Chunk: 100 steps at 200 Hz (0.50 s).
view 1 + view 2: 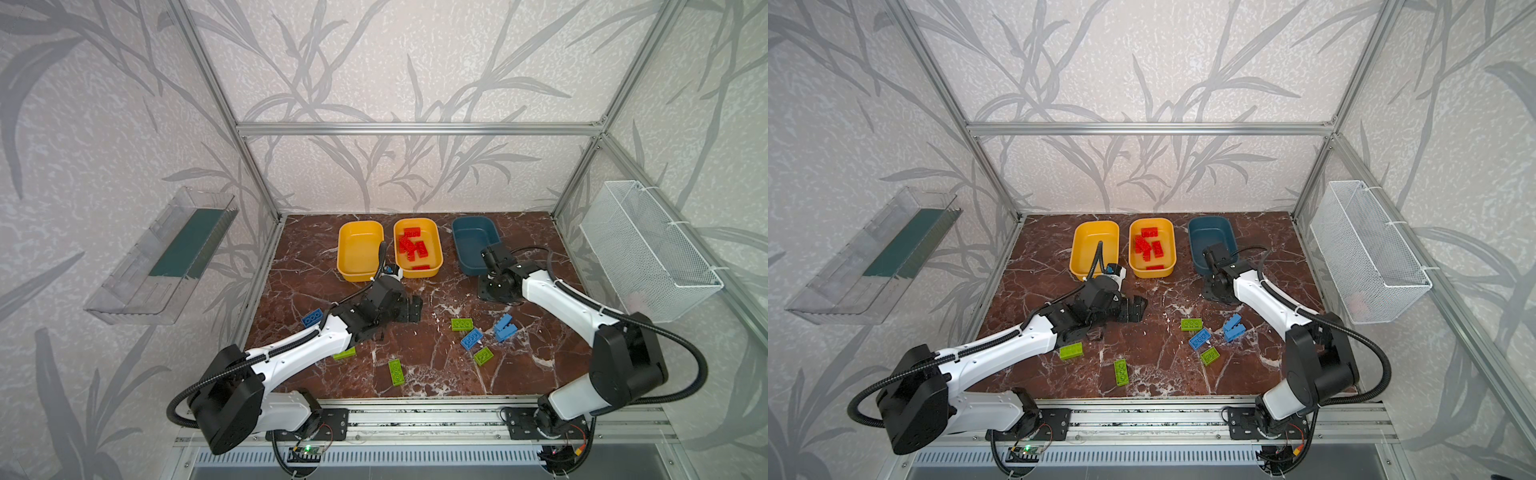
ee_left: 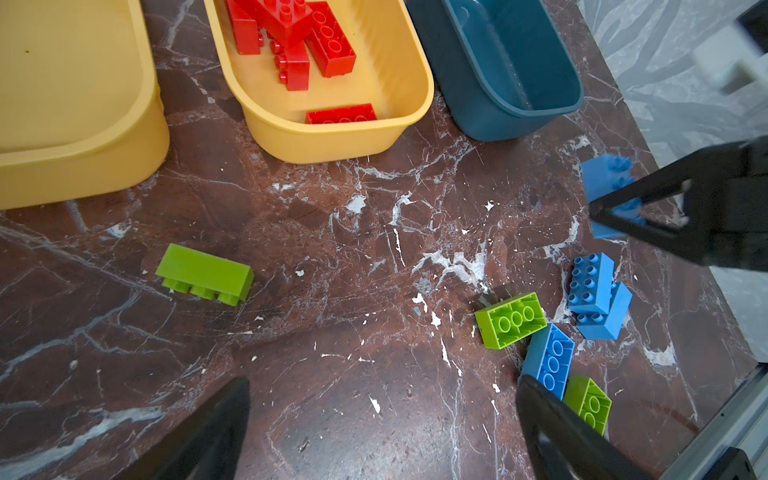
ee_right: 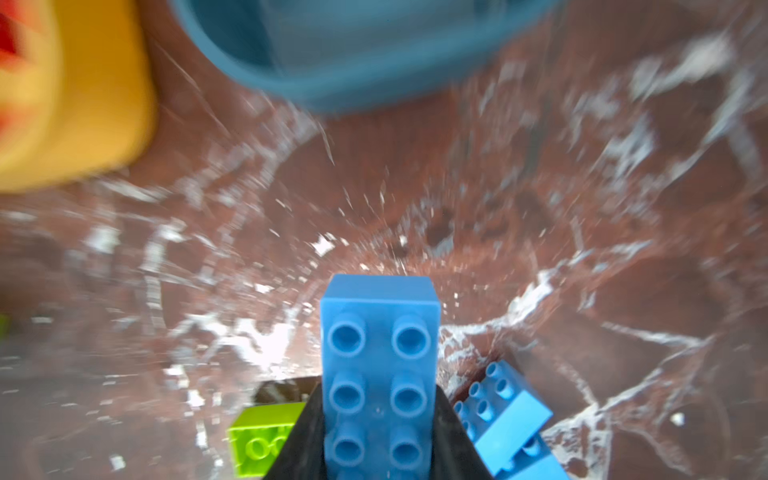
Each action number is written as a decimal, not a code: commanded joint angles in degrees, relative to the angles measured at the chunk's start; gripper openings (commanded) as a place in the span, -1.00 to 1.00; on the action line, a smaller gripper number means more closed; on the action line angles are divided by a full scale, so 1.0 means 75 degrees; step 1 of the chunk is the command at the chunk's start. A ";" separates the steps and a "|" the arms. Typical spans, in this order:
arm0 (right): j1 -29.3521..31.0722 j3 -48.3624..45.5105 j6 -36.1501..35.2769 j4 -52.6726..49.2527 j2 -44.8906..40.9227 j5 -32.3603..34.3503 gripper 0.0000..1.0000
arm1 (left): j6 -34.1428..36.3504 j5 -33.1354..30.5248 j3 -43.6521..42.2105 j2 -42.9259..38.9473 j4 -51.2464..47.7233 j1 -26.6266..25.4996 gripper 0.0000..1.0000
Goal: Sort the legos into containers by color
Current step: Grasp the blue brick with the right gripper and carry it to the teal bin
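We see the right fingers (image 3: 303,449) clamped on a light blue lego (image 3: 380,332), one finger on each long smooth side, with the studs turned to the wrist camera. More than half of the brick stands out beyond the fingertips. In both top views these fingers are over the counter (image 1: 440,382), just beside the near wall of the teal tub (image 1: 473,241), which looks empty. We judge that the brick is not yet over it.

The left fingers (image 2: 552,436) stand wide apart with nothing between them, above a bare part of the counter. The left yellow tub (image 1: 357,253) is empty, and the middle yellow tub (image 1: 419,273) holds the red legos (image 1: 411,245). Green legos (image 1: 462,324) and blue legos (image 1: 471,338) lie loose on the counter, some touching each other.

We expect such a brick to be light, hard and stiff, so a firm squeeze will not harm it. Its side walls are smooth and can slip, and a hold at one end lets it turn between the fingers. For the loose ones, we would take the two long flat sides near the middle, never the studs. In the hard tub a brick may bounce, so a low release seems safer.
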 commanded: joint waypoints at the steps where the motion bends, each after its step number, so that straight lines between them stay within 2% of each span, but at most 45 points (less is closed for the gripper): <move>1: -0.0160 0.0470 -0.0728 0.0339 0.0002 0.0577 -0.56 | 0.0188 0.0135 0.0194 0.0246 0.0309 0.0087 0.98; 34: -0.0569 0.2004 -0.1201 0.0545 0.1309 0.0506 -0.55 | 0.0221 0.0231 0.0537 0.0723 0.0463 0.0207 0.98; 100: -0.1254 0.5328 -0.1365 0.0511 0.4674 -0.0212 -0.50 | 0.0464 0.0235 0.0968 0.1277 0.0397 0.0689 0.98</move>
